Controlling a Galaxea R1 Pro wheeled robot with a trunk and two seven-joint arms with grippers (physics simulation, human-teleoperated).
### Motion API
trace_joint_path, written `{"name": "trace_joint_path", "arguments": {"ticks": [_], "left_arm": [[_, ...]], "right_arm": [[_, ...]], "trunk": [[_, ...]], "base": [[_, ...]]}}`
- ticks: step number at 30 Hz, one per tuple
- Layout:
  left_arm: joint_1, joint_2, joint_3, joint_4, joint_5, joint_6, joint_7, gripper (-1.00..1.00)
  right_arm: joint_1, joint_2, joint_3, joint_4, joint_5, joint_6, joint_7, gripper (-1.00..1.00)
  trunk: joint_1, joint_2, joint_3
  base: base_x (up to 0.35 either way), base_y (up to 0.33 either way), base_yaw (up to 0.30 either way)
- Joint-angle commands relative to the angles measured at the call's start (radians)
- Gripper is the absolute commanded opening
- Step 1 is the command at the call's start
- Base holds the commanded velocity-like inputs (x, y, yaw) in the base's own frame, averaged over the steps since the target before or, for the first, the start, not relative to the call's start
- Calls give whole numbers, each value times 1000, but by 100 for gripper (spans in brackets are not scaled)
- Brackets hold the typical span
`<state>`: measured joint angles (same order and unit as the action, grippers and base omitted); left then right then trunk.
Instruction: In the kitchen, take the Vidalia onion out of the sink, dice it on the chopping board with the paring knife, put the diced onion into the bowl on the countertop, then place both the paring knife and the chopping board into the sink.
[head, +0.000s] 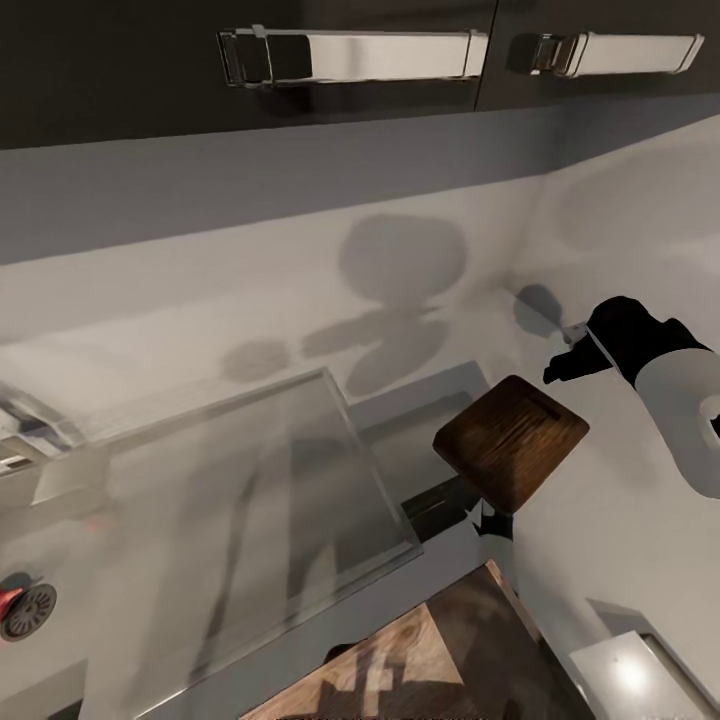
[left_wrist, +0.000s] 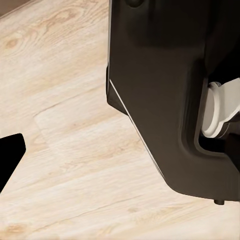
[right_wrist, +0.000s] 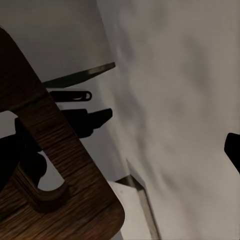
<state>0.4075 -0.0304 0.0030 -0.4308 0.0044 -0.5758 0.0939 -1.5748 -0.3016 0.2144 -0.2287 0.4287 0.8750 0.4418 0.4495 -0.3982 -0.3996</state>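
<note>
Board (head: 512, 440), dark wood, hangs tilted above the countertop (head: 600, 540) beside the sink (head: 250, 500); right gripper (right_wrist: 30, 150) is open at its slotted end, forearm reaching in. Left gripper's state cannot be told.

The head camera looks steeply down over the countertop (head: 600, 520) and sink (head: 250, 480), with the wall cabinets near. The left wrist camera faces a pale wood floor (left_wrist: 75, 150) at close range, beside the robot's dark body (left_wrist: 165, 90). The right wrist camera sits very near the chopping board (right_wrist: 45, 150), shared with the head view (head: 510, 440).
</note>
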Motion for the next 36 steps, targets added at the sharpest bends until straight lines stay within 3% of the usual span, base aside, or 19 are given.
{"name": "trace_joint_path", "arguments": {"ticks": [1,36], "left_arm": [[1,0,0,-2,0,-1,3,100],[1,-1,-1,-2,0,-1,3,100]], "right_arm": [[-1,-1,5,-1,7,2,9,100],[-1,-1,5,-1,7,2,9,100]], "trunk": [[1,-2,-3],[1,-2,-59]], "base": [[0,0,0],[0,0,0]]}}
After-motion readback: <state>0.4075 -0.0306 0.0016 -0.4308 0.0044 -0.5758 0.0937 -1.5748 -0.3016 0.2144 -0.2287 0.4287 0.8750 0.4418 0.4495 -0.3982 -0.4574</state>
